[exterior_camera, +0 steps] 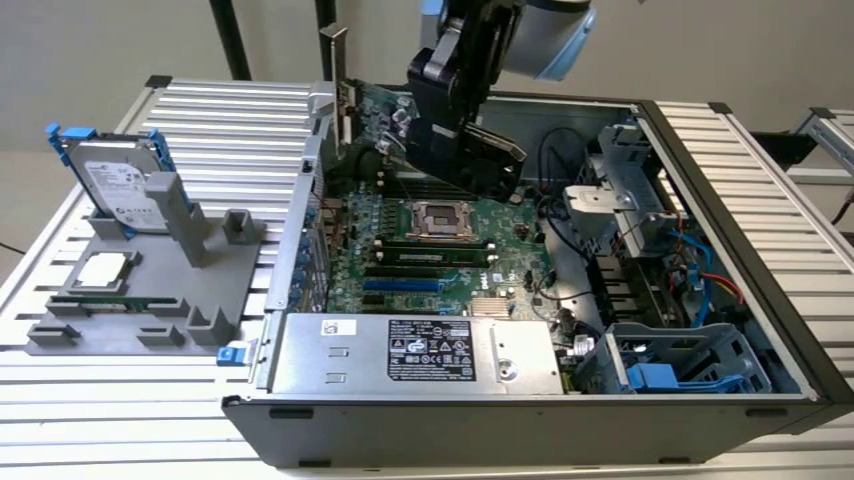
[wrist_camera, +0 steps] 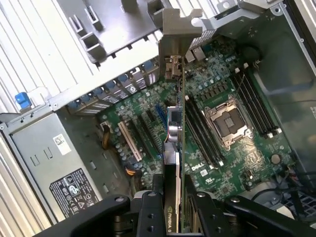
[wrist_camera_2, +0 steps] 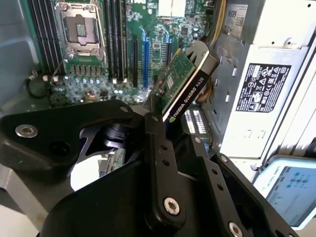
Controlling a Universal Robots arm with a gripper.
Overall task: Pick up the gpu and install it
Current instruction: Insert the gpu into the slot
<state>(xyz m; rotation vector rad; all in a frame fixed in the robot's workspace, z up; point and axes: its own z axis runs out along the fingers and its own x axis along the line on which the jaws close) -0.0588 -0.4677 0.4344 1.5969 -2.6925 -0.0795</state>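
Observation:
The gpu [exterior_camera: 380, 115], a green card with a silver end bracket and a black cooler, hangs tilted above the motherboard [exterior_camera: 414, 245] inside the open computer case. My gripper [exterior_camera: 461, 135] is shut on the card's end away from the bracket. In the first wrist view the gpu [wrist_camera: 176, 143] stands edge-on between the fingers [wrist_camera: 150, 210], bracket toward the case's slot wall, over the expansion slots [wrist_camera: 129, 140]. The second wrist view has the gpu [wrist_camera_2: 185, 79] sticking out past the gripper [wrist_camera_2: 165, 123], near a blue slot [wrist_camera_2: 145, 54].
A power supply [exterior_camera: 414, 350] fills the case's near corner, with a drive cage [exterior_camera: 681, 365] and loose cables [exterior_camera: 694, 260] at the exterior view's right. Left of the case, a grey fixture [exterior_camera: 147, 310] carries a hard drive with blue rails [exterior_camera: 118, 185] and a processor [exterior_camera: 104, 270].

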